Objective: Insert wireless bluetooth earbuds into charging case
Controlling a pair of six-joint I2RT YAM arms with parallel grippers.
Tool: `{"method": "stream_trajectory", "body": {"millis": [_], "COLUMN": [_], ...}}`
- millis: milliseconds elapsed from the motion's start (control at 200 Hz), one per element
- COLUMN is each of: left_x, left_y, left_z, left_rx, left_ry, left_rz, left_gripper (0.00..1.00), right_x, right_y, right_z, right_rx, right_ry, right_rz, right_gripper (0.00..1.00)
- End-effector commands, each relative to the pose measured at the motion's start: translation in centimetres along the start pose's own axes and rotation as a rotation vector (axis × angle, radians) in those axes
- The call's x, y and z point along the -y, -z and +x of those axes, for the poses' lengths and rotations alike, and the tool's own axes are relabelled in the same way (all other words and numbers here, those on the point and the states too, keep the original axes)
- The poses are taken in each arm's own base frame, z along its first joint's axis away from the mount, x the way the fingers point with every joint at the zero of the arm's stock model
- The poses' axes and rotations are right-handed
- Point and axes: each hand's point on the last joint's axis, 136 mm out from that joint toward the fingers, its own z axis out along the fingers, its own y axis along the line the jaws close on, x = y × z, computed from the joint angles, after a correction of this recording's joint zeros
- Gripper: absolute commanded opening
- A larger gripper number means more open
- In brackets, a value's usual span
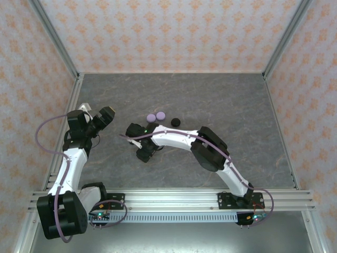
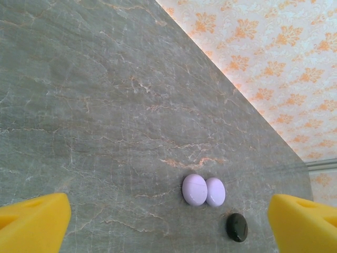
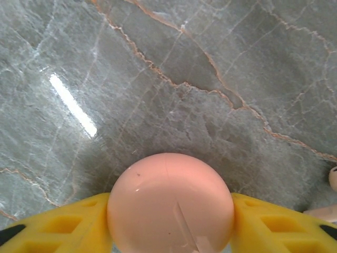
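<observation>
Pinching pink case (image 3: 169,203) at its widest sides with right gripper (image 3: 171,224), resting on table (image 3: 158,79) beside pale earbuds (image 3: 333,178); judged smooth, light, hard, likely slippery. Noting left gripper (image 2: 168,221) wide, empty.

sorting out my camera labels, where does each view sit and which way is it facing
Top external: above and behind the bases, looking down on the table; both arms show, left gripper and right gripper.
Left wrist: on the left arm, looking across the table toward the wallpapered wall; its yellow fingers stand wide apart at the bottom corners.
Right wrist: close above the table, facing down; its yellow fingers flank the pink case.
Shared: top external and left wrist both show the two lilac cases and the black case.
</observation>
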Motion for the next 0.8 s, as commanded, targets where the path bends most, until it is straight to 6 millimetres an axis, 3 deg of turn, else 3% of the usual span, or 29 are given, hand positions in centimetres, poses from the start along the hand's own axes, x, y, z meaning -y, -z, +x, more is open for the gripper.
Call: {"method": "stream_trajectory", "body": {"millis": [0, 165, 320, 485, 596, 716, 796], "left_x": [0.9, 2.2, 5.3, 9.9, 14.1, 18.3, 20.9], "left_y": [0.8, 1.0, 1.4, 2.6, 4.4, 6.9, 8.8], "left_z": [0.0, 0.7, 2.4, 4.4, 5.7, 7.5, 8.7], "left_rx": [-0.008, -0.044, -0.110, -0.169, -0.227, -0.310, -0.353], "left_ry": [-0.042, -0.067, -0.167, -0.204, -0.188, -0.237, -0.289], "left_rz": [0.030, 0.096, 0.170, 0.324, 0.494, 0.662, 0.751], "left_gripper": [0.96, 0.95, 0.93, 0.92, 0.92, 0.92, 0.92], "right_x": [0.2, 0.9, 2.6, 5.6, 7.2, 7.5, 7.2], "right_y": [0.1, 3.2, 9.6, 17.7, 23.0, 27.5, 29.2], "right_z": [0.3, -0.9, -1.4, -0.4, 0.7, 1.9, 2.6], "right_rx": [0.013, 0.126, 0.335, 0.590, 0.755, 0.894, 0.941], "right_ry": [0.018, 0.013, -0.028, -0.046, -0.012, 0.082, 0.152], "right_rz": [0.026, 0.050, 0.064, 0.118, 0.197, 0.276, 0.308], "right_gripper": [0.50, 0.46, 0.45, 0.45, 0.45, 0.45, 0.45]}}
